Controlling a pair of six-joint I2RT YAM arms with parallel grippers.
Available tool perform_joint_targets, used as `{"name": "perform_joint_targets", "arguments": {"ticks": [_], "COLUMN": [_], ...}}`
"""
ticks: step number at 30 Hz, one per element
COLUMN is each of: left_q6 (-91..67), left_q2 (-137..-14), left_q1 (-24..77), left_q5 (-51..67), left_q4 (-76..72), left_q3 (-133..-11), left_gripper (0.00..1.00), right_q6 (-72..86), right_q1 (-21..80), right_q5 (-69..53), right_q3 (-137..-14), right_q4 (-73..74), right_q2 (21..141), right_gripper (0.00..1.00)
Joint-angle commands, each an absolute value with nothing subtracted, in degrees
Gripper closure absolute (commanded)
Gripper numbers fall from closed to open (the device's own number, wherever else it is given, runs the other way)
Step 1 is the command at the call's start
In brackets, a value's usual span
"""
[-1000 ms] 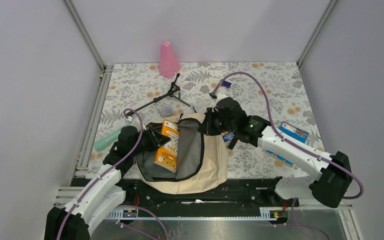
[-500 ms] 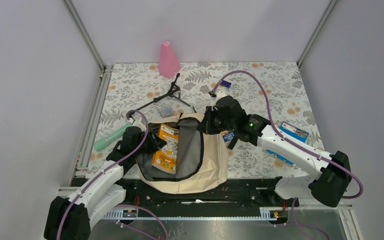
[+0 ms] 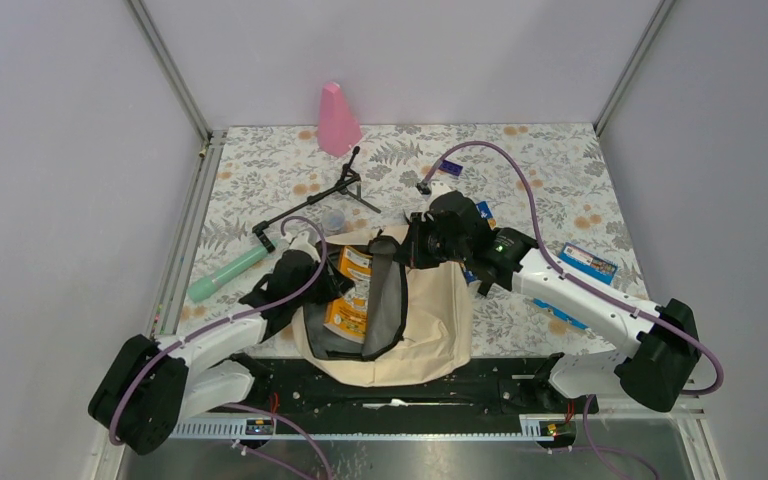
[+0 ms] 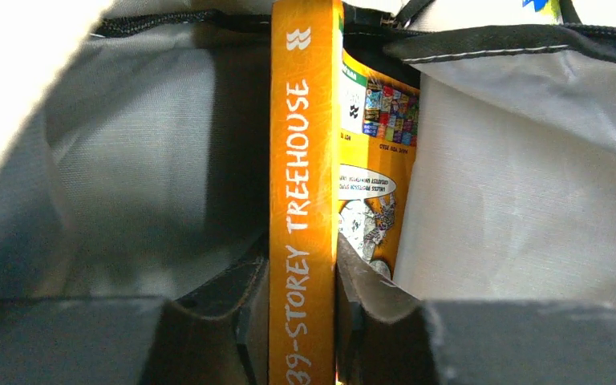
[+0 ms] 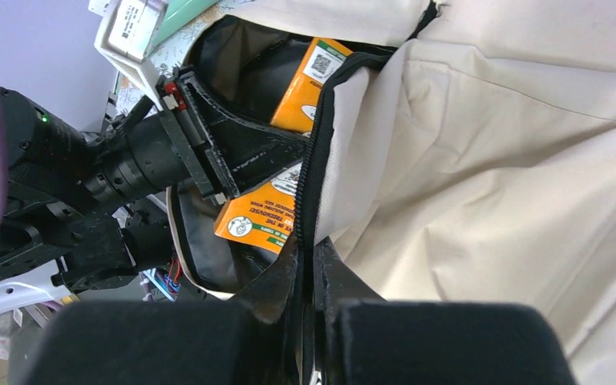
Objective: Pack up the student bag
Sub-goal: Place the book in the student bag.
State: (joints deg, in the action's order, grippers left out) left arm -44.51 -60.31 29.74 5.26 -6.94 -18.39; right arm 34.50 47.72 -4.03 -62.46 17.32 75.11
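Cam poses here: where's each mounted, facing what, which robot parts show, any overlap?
Top external: above and behind the bases, looking down on the table; left arm and right arm show.
Left wrist: on the left arm, looking into the student bag; own jaws clamp the orange book by its spine.
Right wrist: on the right arm, facing the bag mouth; own jaws pinch its zipper edge.
Shared: both wrist views show book in bag.

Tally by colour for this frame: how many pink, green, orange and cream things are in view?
Pink: 1, cone
Green: 1, tube
Orange: 1, book
Cream: 1, bag
Total: 4
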Motion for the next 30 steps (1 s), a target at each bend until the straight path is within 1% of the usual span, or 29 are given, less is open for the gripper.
{"name": "perform_joint_targets", "arguments": {"ticks": [1,4,9,11,15,17,21,23,24,25,27,30], "left_q6": [-44.2,-43.1,-41.2,-40.1,-37.5,-36.3,-33.7,-32.3,-31.6,-30.8,-29.7,-26.6], "left_q2": [-65.1,-66.5,-61.1,-57.3,-51.8,-49.5,-45.9,-44.2,-43.2,-42.6,-41.1,-40.9], "left_q1": [33.5,34.3,34.3,34.3,34.4,34.3,34.3,34.3,34.3,34.3,34.2,33.6], "left_q5": [2.6,1.8,-2.7,-3.8,-4.0,-4.0,-5.8,-6.7,-7.0,-7.1,-6.6,-3.7], "left_q4": [-8.4,-6.5,-0.6,1.8,5.9,8.1,13.8,15.5,16.1,16.5,17.3,19.2], "left_q3": [-21.0,-22.1,-22.6,-23.1,-24.9,-26.3,-29.4,-30.7,-31.3,-31.8,-33.3,-37.6], "left_gripper": [0.73,0.64,0.39,0.32,0.10,0.02,0.01,0.01,0.01,0.01,0.01,0.01], "right_q6": [33.9,33.7,33.3,33.1,32.8,32.6,32.0,31.5,31.2,30.8,30.2,28.5], "right_q1": [48.0,48.0,48.0,48.0,48.0,48.0,48.0,48.0,48.0,48.0,48.0,48.0], "right_q5": [-3.0,-2.7,-1.7,-1.3,-0.6,-0.3,1.4,2.3,2.9,3.2,3.9,5.3], "right_q3": [-65.0,-64.7,-64.4,-64.5,-64.6,-64.7,-64.8,-64.9,-64.9,-64.8,-64.9,-64.9], "right_q4": [15.1,15.2,15.7,15.7,15.9,16.2,16.9,17.5,17.7,18.0,18.3,19.2], "right_q2": [75.2,75.2,74.8,74.7,74.8,74.9,74.7,74.3,74.0,73.9,73.1,71.6], "right_gripper": [1.00,1.00,1.00,1.00,1.00,0.99,0.93,0.91,0.89,0.83,0.66,0.38]}}
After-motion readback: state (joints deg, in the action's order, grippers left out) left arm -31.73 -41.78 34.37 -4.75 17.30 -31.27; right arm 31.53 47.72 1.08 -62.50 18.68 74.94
